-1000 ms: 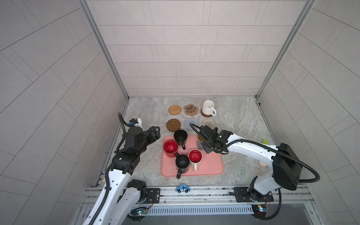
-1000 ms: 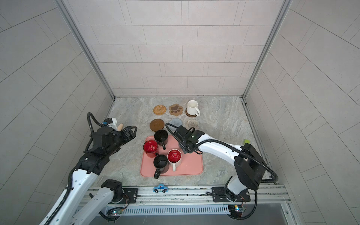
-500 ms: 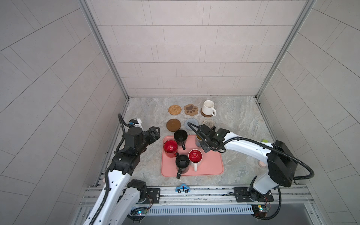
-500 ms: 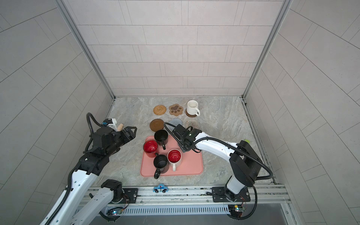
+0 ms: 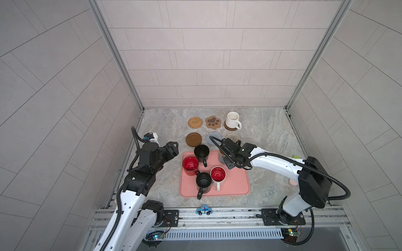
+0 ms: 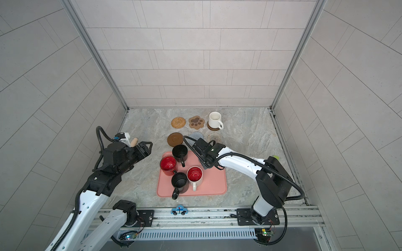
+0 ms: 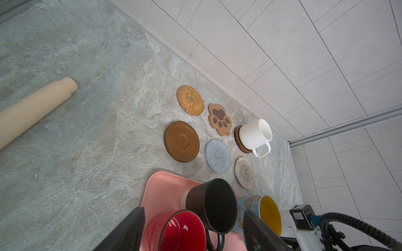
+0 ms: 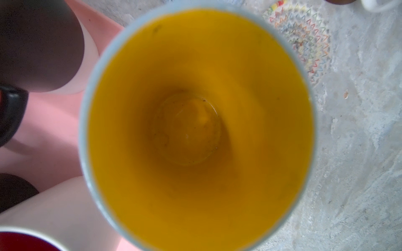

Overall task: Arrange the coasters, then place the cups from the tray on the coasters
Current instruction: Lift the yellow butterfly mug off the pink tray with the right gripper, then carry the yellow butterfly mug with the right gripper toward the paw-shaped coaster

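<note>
The pink tray [image 5: 235, 184] holds two black cups [image 5: 201, 152] [image 5: 203, 182], a red cup [image 5: 190, 165] and a white cup with red inside [image 5: 217, 175]. At its far right corner stands the blue cup [image 7: 250, 208], yellow inside [image 8: 195, 130]. My right gripper [image 5: 226, 156] is shut on it from above, fingers hidden. Behind the tray lie the rattan [image 5: 195, 122], paw [image 5: 213, 122], dark brown [image 5: 193, 139], grey-blue [image 5: 214, 137] and cream crochet [image 5: 231, 137] coasters. The cream-white cup [image 5: 232, 120] stands on another dark coaster [image 5: 229, 128]. My left gripper [image 5: 173, 148] hangs open left of the tray.
A beige cylinder [image 7: 37, 104] lies on the stone floor by the left wall. A blue toy car [image 5: 204, 210] sits on the front rail. A small pink puck [image 5: 292, 182] and a green object [image 5: 295, 156] lie near the right arm. Tiled walls close three sides.
My right gripper has shifted a little left over the tray's far right corner and closed on the blue cup. The left arm has not moved.
</note>
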